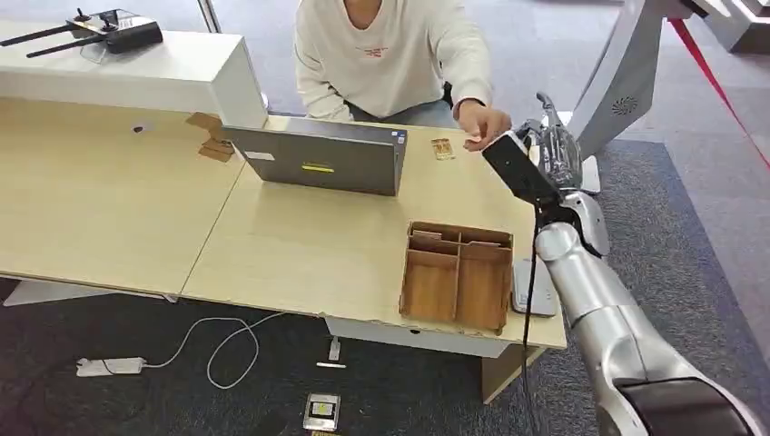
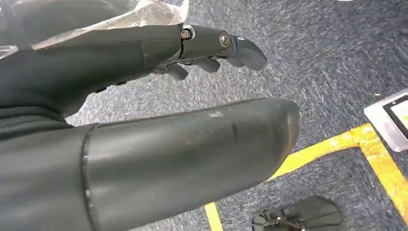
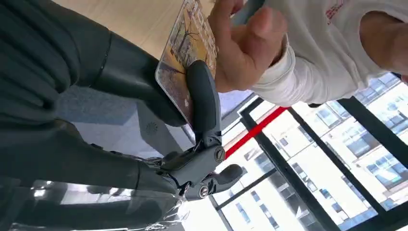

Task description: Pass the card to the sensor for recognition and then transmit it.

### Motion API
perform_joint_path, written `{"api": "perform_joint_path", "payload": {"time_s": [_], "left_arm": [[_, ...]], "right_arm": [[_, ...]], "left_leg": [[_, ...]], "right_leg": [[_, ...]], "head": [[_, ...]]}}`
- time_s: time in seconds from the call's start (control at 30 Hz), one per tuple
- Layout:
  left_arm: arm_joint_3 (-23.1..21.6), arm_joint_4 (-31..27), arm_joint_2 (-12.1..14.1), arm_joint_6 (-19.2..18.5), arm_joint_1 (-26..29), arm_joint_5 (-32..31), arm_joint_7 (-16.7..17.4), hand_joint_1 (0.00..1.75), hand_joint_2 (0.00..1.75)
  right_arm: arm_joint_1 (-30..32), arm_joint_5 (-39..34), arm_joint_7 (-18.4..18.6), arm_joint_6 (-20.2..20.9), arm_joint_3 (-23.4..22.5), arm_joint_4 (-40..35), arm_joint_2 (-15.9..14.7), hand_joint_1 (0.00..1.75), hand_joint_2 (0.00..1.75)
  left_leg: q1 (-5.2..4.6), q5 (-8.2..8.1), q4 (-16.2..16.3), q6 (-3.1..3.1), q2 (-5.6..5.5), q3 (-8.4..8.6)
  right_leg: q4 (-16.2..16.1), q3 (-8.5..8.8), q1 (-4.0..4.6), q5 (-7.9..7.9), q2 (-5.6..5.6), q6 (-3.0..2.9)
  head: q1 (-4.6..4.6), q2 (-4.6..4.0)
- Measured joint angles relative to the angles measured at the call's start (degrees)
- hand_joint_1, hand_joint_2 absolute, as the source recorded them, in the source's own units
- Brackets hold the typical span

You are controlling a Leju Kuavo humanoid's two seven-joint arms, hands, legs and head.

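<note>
My right hand is raised over the table's far right corner. In the right wrist view that hand pinches a picture-printed card between thumb and a dark finger. A person's hand in a cream sleeve grips the card's other end; in the head view the same person's hand meets mine. A second small card lies on the table beside the laptop. A flat white device lies at the table's right edge. My left hand hangs over carpet, fingers apart, holding nothing.
A grey laptop stands mid-table and a wooden compartment tray sits near the front edge. A white box carries a black controller at the back left. On the floor lie a power strip and a small device.
</note>
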Motion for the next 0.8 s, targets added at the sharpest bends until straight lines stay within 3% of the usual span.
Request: {"api": "perform_joint_path", "payload": {"time_s": [0.57, 0.6, 0.63, 0.8], "left_arm": [[-3.8, -0.3, -0.1, 0.1, -0.3, 0.2, 0.4, 0.0, 0.0], [-3.8, -0.3, -0.1, 0.1, -0.3, 0.2, 0.4, 0.0, 0.0], [-3.8, -0.3, -0.1, 0.2, -0.3, 0.2, 0.4, 0.0, 0.0], [-3.9, -0.3, -0.2, 0.5, -0.2, 0.2, 0.3, 0.0, 0.0]], "right_arm": [[-2.2, 1.1, 0.6, 0.3, 1.3, 6.1, 1.8, 1.75, 1.75], [-2.3, 1.3, 0.6, 0.3, 1.3, 6.4, 1.8, 0.09, 1.75], [-2.4, 1.4, 0.6, 0.3, 1.3, 6.6, 1.8, 0.0, 1.75], [-2.7, 3.3, 0.6, -1.5, 1.3, 7.3, 1.8, 0.0, 1.75]], "left_leg": [[0.0, 0.0, 0.0, 0.0, 0.01, 0.0], [0.0, 0.0, 0.0, 0.0, 0.01, 0.0], [0.0, 0.0, 0.0, 0.0, 0.01, 0.0], [0.0, 0.0, 0.0, 0.0, 0.01, 0.01]], "right_leg": [[0.0, -0.01, 0.0, 0.0, 0.0, 0.0], [0.0, -0.01, 0.0, 0.0, 0.0, 0.0], [0.0, -0.01, 0.0, 0.0, 0.0, 0.0], [0.0, 0.0, 0.0, 0.0, 0.0, 0.0]], "head": [[0.02, 0.0], [0.0, 0.0], [0.02, 0.0], [0.02, 0.0]]}}
